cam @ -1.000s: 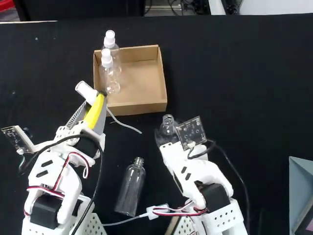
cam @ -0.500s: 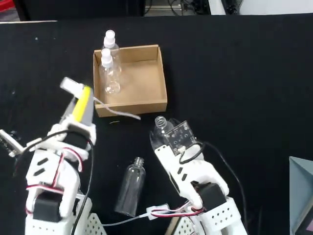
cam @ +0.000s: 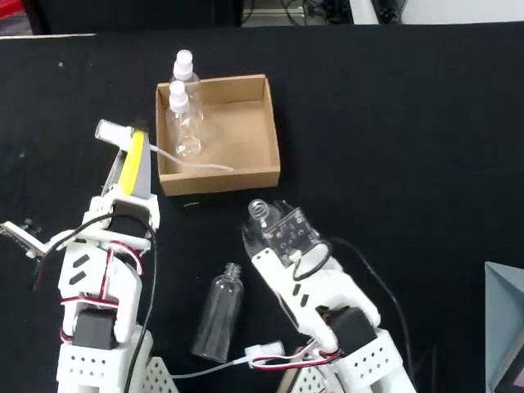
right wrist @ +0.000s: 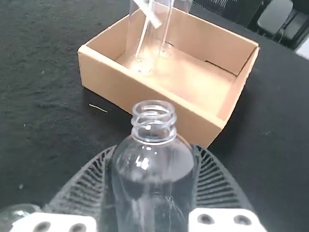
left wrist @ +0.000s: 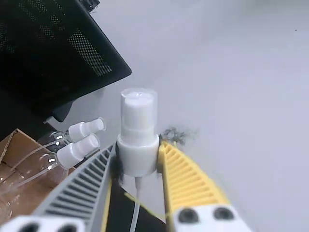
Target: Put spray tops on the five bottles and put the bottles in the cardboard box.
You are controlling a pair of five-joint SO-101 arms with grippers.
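- The black tabletop (cam: 393, 123) carries everything; the cardboard box (cam: 221, 180) sits toward its far side, open side up.
- The right tool (right wrist: 154, 150) is closed around the body of an open-necked bottle (right wrist: 153, 159), which it holds upright in front of the box's near wall.
- The left tool (left wrist: 137, 154) is pinched narrowly on the collar of a spray top (left wrist: 138, 135), which it holds just beside the box's left wall, well apart from the held bottle.
- Two capped bottles (cam: 182, 115) stand in the box's far left corner, and an uncapped bottle (cam: 219, 311) lies on the tabletop between the arms.
- The dip tube (cam: 192, 164) trails from the spray top across the box's near left corner. It may rest on the wall, but from above I cannot tell.
- The step in hand appears to be bringing top to neck. To do it well, lift the tube free of the box, turn the top so the tube points down, thread the tube into the neck first, then seat the collar squarely while the right tool keeps the bottle plumb.
- The high view gives the gap between top and neck and the tube's run. The left wrist view gives the grip on the collar. The right wrist view gives the neck threads and how the bottles stand inside the box.
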